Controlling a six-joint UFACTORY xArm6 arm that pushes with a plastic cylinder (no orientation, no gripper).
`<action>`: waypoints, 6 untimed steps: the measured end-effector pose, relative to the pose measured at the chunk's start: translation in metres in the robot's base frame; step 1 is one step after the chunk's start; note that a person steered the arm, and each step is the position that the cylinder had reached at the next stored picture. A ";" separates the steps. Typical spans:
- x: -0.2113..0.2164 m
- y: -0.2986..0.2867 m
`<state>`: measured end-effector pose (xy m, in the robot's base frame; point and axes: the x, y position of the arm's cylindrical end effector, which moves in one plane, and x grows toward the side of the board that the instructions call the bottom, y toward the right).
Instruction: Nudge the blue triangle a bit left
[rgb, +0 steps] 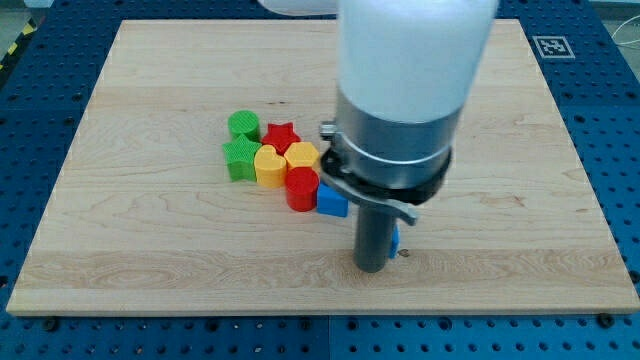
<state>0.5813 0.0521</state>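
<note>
My tip (371, 268) rests on the wooden board (150, 250), below the middle of the view. A small sliver of a blue block (395, 240) shows right against the rod's right side. Most of it is hidden, so I cannot tell its shape. Another blue block (332, 201) lies up and left of the tip, partly under the arm's body, and its shape is unclear too. It touches a red cylinder (301, 188). The arm's large body hides the board above the tip.
A cluster lies left of the arm: a green cylinder (244, 125), a red star (282, 135), a green star (240, 158), a yellow heart (268, 165) and a yellow hexagon (302, 155). The board's bottom edge runs just below the tip.
</note>
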 end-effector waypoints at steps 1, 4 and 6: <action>-0.003 0.031; -0.037 0.049; 0.012 0.036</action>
